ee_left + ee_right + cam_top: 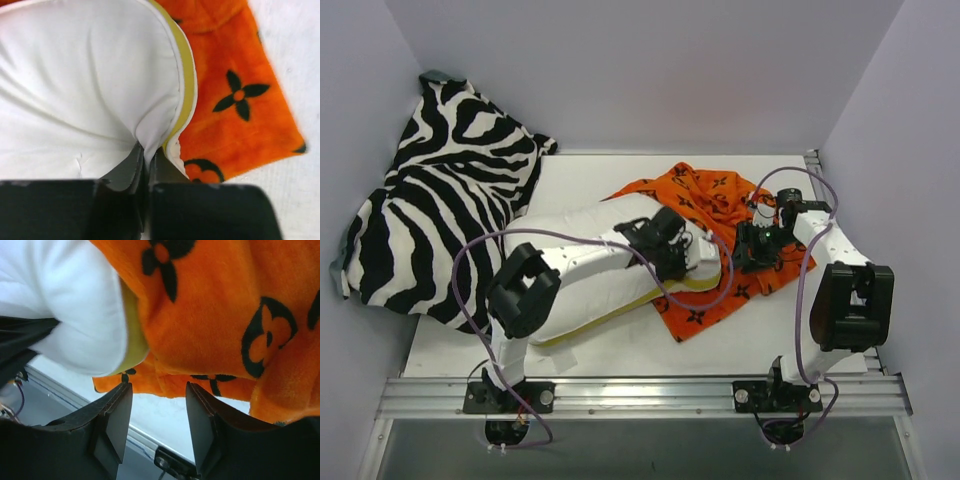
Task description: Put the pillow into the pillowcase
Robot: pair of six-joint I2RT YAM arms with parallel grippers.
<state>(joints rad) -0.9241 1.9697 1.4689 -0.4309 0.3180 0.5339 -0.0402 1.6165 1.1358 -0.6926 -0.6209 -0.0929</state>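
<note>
From where I stand, the soft white rectangular pillow with thin yellow piping lies slantwise across the middle of the pale table. Its right end meets the bright orange fabric pillowcase, which is printed with dark brown flowers and monograms and lies rumpled toward the far right of the table. Orange cloth shows both beyond that end and under its near edge. I cannot tell whether the corner is inside the opening.

The left gripper sits at that right end. In the left wrist view, the left gripper is pinched tight on a fold of the pillow at its corner, with the fingers nearly meeting. The yellow piping curves just beside them, and the pillowcase lies flat under that edge.

The right gripper hangs over the pillowcase, near the pillow's end. In its own view, the right gripper is partly open with nothing between its fingers. The pillowcase lies just past them and the pillow bulges at the left.

A black-and-white zebra-striped cloth is heaped in the far left corner.
</note>
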